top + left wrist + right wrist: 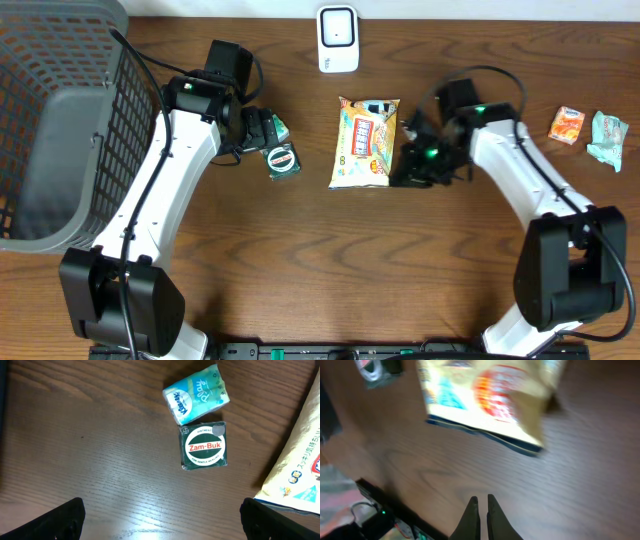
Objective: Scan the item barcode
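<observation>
A yellow snack bag (365, 142) lies flat at the table's middle, also showing blurred in the right wrist view (485, 400). My right gripper (412, 165) (482, 501) is beside the bag's right edge, low over bare wood, shut with nothing between its fingers. My left gripper (162, 520) (262, 135) stands wide open over the table. Ahead of it lie a green Zam-Buk tin (205, 446) (283, 160) and a teal tissue pack (197, 394). A white barcode scanner (338, 38) stands at the back centre.
A grey mesh basket (60, 120) fills the far left. An orange packet (566, 125) and a pale teal packet (607, 138) lie at the right edge. The snack bag's corner (295, 470) reaches into the left wrist view.
</observation>
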